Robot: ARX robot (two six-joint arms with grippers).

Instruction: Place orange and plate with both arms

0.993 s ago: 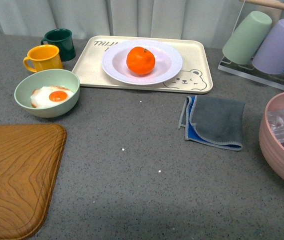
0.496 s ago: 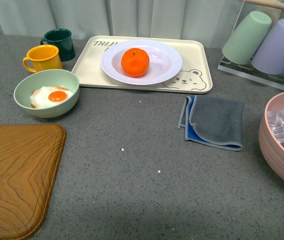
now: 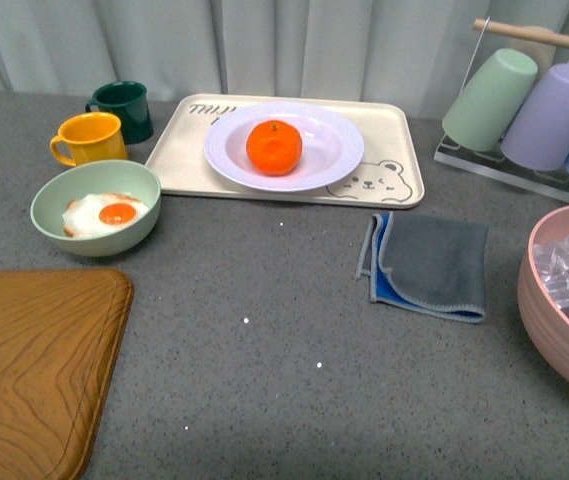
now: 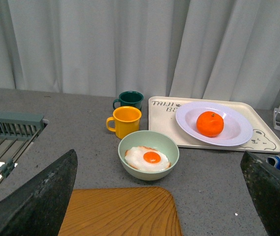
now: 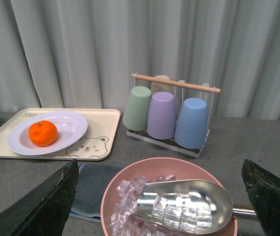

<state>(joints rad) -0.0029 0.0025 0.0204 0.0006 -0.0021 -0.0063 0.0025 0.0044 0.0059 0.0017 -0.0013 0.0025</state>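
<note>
The orange [image 3: 274, 146] lies inside the white plate [image 3: 339, 150], a little left of its middle. The plate rests on the cream bear tray [image 3: 394, 140] at the back of the grey table. Neither arm shows in the front view. In the left wrist view the orange [image 4: 210, 123] and plate [image 4: 238, 130] are far off, and my left gripper [image 4: 159, 191] hangs open and empty above the wooden board's edge. My right gripper [image 5: 159, 191] is also open and empty, over the pink bowl, with orange [image 5: 43, 133] and plate [image 5: 73, 125] well away from it.
A pale green bowl with a fried egg [image 3: 95, 208], a yellow mug [image 3: 89, 138] and a dark green mug [image 3: 124, 108] stand left of the tray. A wooden board [image 3: 24, 370] fills the front left. Grey cloth [image 3: 429, 265], pink ice bowl [image 3: 554, 310] and cup rack [image 3: 524, 100] sit right.
The orange has rolled slightly to the left within the plate. The whole scene sits a little lower in the front view than before.
</note>
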